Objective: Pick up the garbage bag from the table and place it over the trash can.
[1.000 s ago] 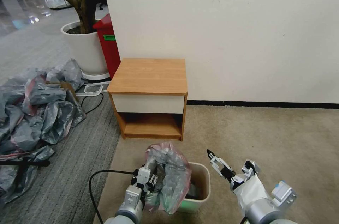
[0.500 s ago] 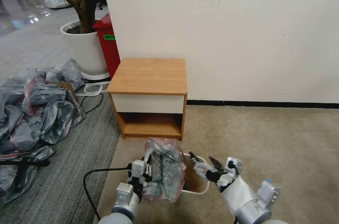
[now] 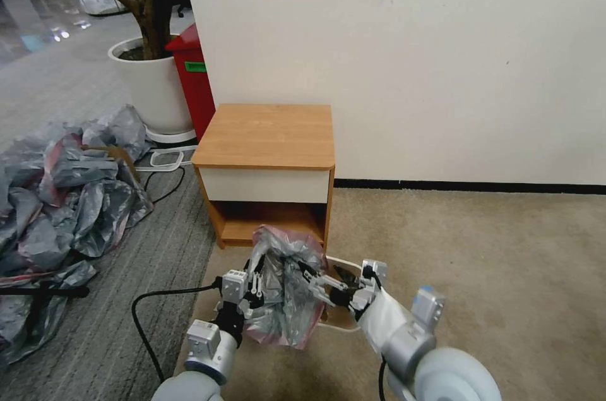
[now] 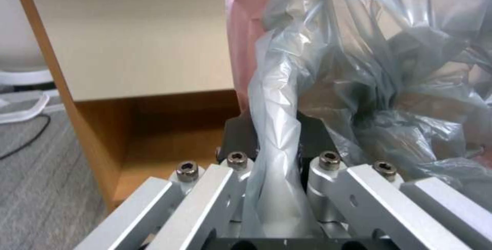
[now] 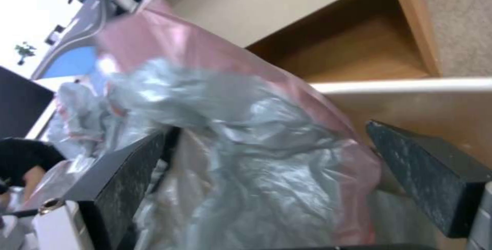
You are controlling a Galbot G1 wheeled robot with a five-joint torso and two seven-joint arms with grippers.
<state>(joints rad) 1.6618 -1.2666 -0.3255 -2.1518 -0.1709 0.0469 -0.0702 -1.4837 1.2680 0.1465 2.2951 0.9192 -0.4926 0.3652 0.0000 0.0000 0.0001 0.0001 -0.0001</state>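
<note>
Just above the trash can (image 3: 344, 320), our left tool (image 3: 255, 287) is gripping the garbage bag (image 3: 284, 293); our right tool (image 3: 315, 284), jaws parted, is straddling its rim, draping undone.

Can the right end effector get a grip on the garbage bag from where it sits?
Probably yes. The right end effector is open with the garbage bag between its fingers; nothing blocks it. The left end effector holds the bag's other side.

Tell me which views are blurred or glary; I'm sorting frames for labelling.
Head view: sharp, evenly lit; window glare on the floor far left. Left wrist view: bag in focus in the left hand, slightly soft. Right wrist view: bag streaked with motion blur between the right hand's open pads, blown-out white in one corner.
</note>
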